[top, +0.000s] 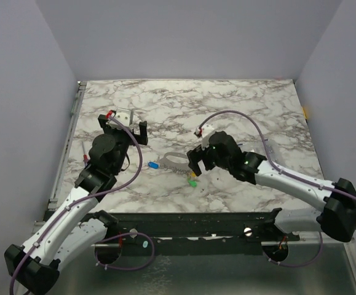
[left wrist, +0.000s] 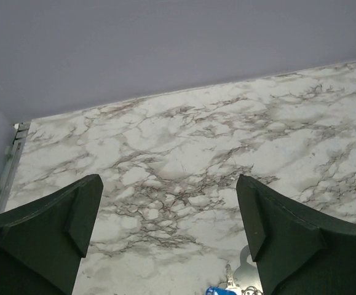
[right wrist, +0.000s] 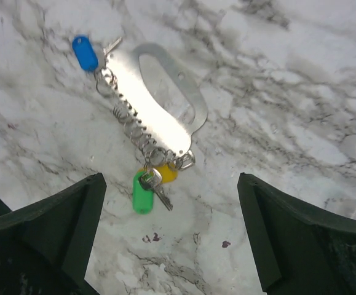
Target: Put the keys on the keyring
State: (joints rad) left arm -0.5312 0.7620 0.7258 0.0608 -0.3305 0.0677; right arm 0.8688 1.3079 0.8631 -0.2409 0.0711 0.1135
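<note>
- The keyring (right wrist: pixel 165 117) lay flat on the table (top: pixel 227 104), near its middle and between the two arms, probably because there either arm could reach it.
- The right end effector (right wrist: pixel 170 190) hung just above the keyring with its fingers (right wrist: pixel 55 233) spread wide and gripping nothing. I judged this a stand-off pose that left the work free to be looked over.
- The left end effector (top: pixel 124 130) stood further back on the table, apart from the keyring. It was also spread and empty, seemingly parked out of the way.
- Three keys (top: pixel 193 182) were counted. One blue key (right wrist: pixel 84 53) was at one end of the keyring. One green key (right wrist: pixel 142 193) and one yellow key (right wrist: pixel 165 174) lay together at the other end.
- Each key seemed to be hooked to one of the small rings (right wrist: pixel 125 114) along the keyring's edge, so the task looked close to done. How many small rings there were could not be told.
- There was one keyring and two end effectors.
</note>
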